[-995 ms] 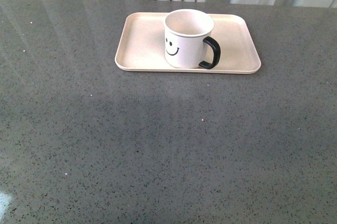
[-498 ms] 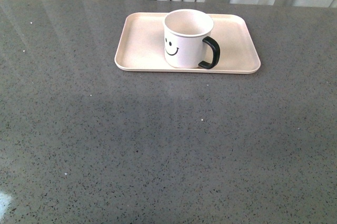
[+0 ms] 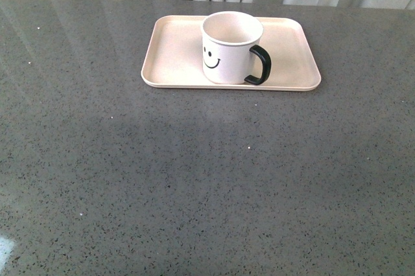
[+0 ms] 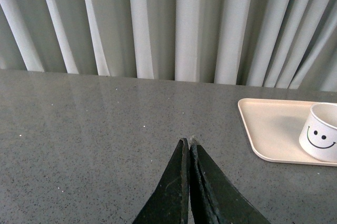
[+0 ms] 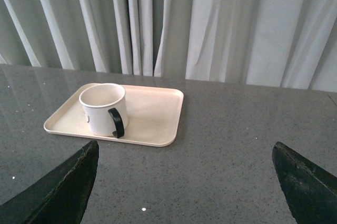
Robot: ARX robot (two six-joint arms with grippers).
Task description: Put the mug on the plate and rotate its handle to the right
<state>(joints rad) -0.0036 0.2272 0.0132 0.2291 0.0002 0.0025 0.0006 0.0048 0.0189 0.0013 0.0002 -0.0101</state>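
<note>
**Mug (image 3: 231, 48) seated on the plate, handle to the right: leave it undisturbed**

The white smiley-face mug stands upright on the pale pink-beige plate (image 3: 175, 56), about midway along it and close to its near rim. Its black handle (image 3: 260, 65) points to the robot's right, angled a little toward the robot. By the look of it, both parts of the task are met.

Neither arm shows in the front view. The left gripper (image 4: 189, 142) has its fingers pressed together over bare grey countertop (image 3: 194, 179), well apart from the plate. The right gripper (image 5: 185, 149) is spread wide and holds nothing, with the mug well ahead of it.

The step in hand is probably just to hold clear. If the handle needs squaring, a small twist from the right side should do, without pushing the mug over the near rim.
</note>
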